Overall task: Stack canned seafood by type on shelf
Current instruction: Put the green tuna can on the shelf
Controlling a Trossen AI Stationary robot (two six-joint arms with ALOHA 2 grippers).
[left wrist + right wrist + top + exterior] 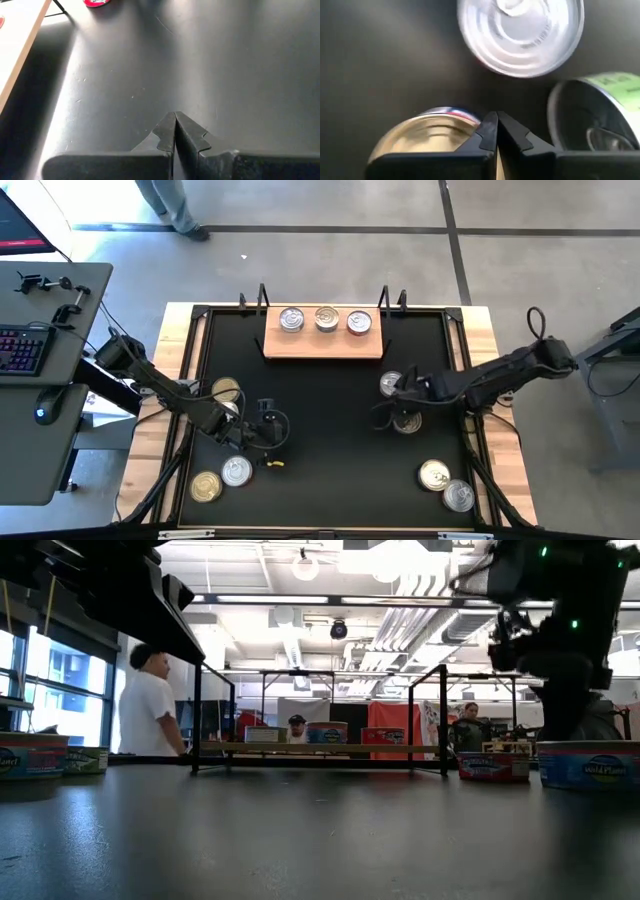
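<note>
The light wooden shelf (322, 343) stands at the table's far edge and carries three tins (326, 319), also seen in the low view (327, 732). Loose tins lie on the black tabletop: four near the left arm (237, 470) and two at the near right (445, 485). My right gripper (393, 408) is shut and hovers low among three tins: a gold-lidded one (420, 137), a silver-lidded one (520, 30) and a green-labelled one (595, 115). My left gripper (268, 430) is shut above bare tabletop (175, 116), touching nothing. My right gripper's shut fingers (487, 131) point down beside the rim of the gold-lidded tin (465, 117). I cannot tell whether they touch it. That tin rests flat on the table.
A small yellow scrap (275, 463) lies near the left gripper. Black metal uprights (262, 295) rise at the shelf's ends. People stand in the room beyond the table (150, 705). A desk with a keyboard (25, 350) stands left of the table. Bare tabletop lies mid-table (330, 430).
</note>
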